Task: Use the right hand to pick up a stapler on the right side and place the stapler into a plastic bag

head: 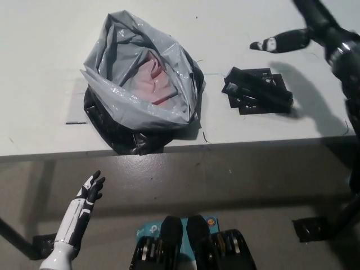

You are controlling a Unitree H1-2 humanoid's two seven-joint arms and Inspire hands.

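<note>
stapler: one black stapler (257, 91), flat on the white table (45, 34), just right of the bag | bag: one grey plastic bag (129, 95), mouth open, something pink inside | right hand (323, 35): over the table near the stapler, not touching, fingers spread, empty | left hand (89, 194): low left, fingers apart, empty

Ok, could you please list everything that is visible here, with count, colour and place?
table: 1, white, upper half of the view
plastic bag: 1, grey and black, on the table left of centre, mouth open
pink item: 1, inside the bag, kind unclear
stapler: 1, black, on the table right of the bag
left hand: 1, white, lower left, below the table edge, open
right hand: 1, black, upper right over the table, open, holding nothing
</note>
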